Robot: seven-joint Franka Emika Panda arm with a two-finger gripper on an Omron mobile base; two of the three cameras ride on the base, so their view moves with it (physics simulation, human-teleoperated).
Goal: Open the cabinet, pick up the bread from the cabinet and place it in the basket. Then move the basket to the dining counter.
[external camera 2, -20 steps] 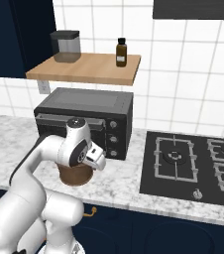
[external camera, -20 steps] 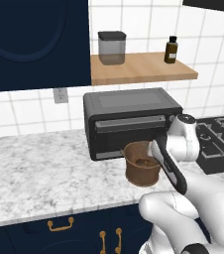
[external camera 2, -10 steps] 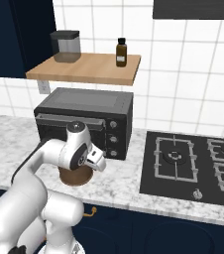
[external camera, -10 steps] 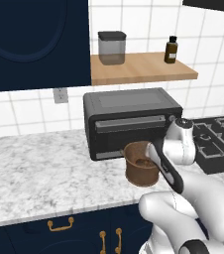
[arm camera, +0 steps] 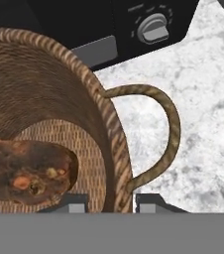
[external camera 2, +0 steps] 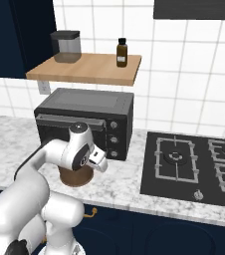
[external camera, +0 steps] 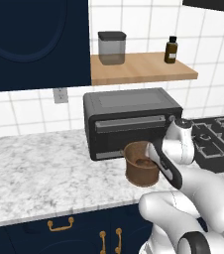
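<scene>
The bread (arm camera: 27,171) is seen lying on the woven floor inside the basket (arm camera: 49,89), so the loading step can be judged done and the carrying step is in hand. The basket (external camera: 141,163) is set on the marble worktop (external camera: 39,173), just in front of the black toaster oven (external camera: 131,119), with the stove (external camera 2: 194,167) off to one side. In the hand view the basket wall is placed between the two fingertips (arm camera: 72,202), one inside the rim and one outside, beside the loop handle (arm camera: 166,134). The gripper (arm camera: 106,202) is apart around that wall; whether the pads are yet pressed against it cannot be told. For the step to go well, the wall should be clamped firmly just below the rim before any lift, and the basket should be raised straight and kept level so the loaf is not tipped out. The oven front should be cleared before the base is driven towards the dining counter.
</scene>
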